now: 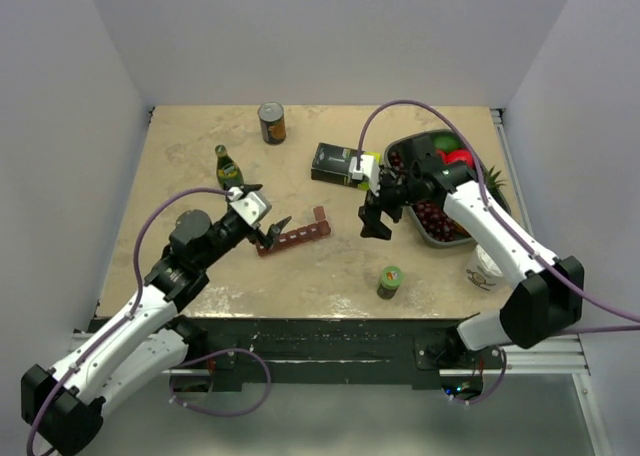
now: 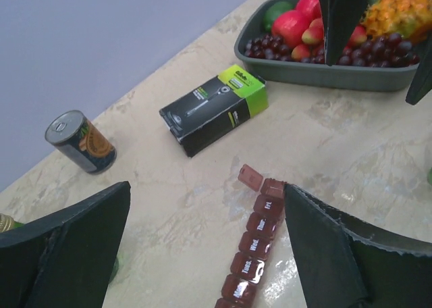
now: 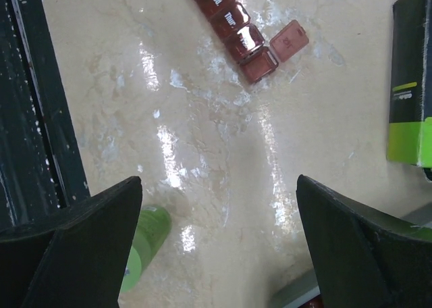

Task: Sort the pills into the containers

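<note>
Now left gripper (image 1: 272,234) and right gripper (image 1: 375,223) both gape empty; grasp the bottle (image 1: 389,281), near the strip (image 1: 297,237), squarely.

The containers (image 1: 298,237) lie on the table (image 1: 330,276). The box (image 1: 333,163) lies behind them, with the tray (image 2: 317,75) to its right.

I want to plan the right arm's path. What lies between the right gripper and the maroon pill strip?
Only bare tabletop lies between the right gripper and the maroon pill strip. The top view shows this, and the right wrist view agrees.
</note>
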